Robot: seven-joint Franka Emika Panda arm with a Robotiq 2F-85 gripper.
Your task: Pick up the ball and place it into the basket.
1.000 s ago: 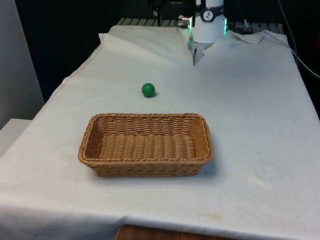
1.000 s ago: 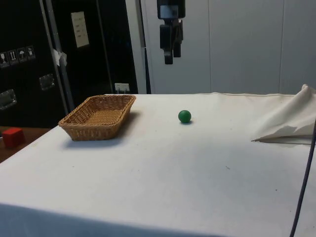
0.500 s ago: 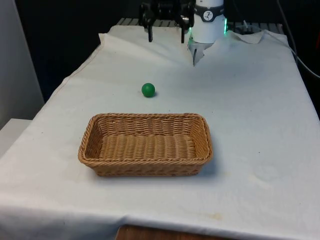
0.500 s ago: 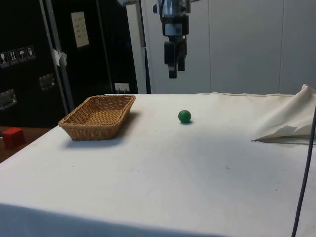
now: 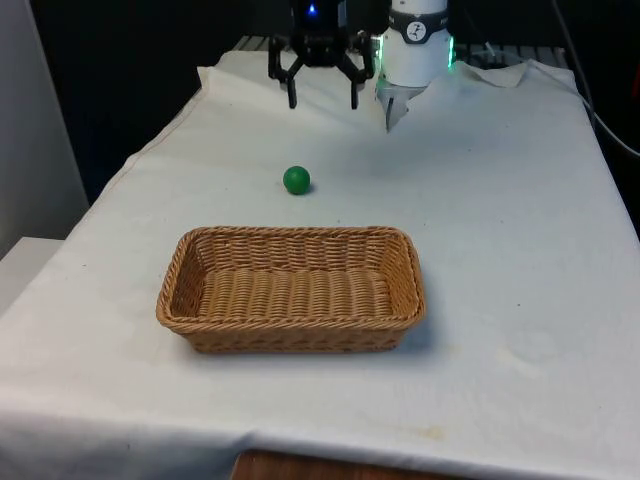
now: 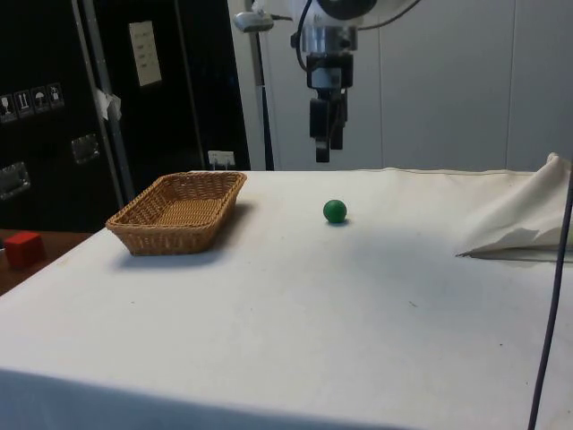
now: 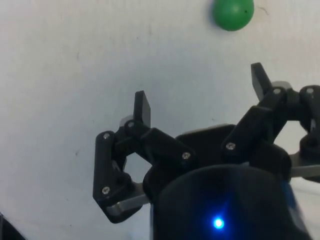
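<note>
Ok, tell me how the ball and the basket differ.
The ball is plain green and round; the basket is tan woven wicker, rectangular and open-topped. The ball is far smaller than the basket. In the front view the ball lies beyond the basket, nearer the gripper, which hangs above the table with open jaws. Both rest on the white cloth, apart from each other, and the basket holds nothing.

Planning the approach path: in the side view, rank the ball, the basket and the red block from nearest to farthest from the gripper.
1. The green ball, on the cloth just below the open gripper, slightly toward the bunched cloth side.
2. The wicker basket, farther along the table toward the dark cabinets.
3. The red block, off the table beyond the basket.
</note>
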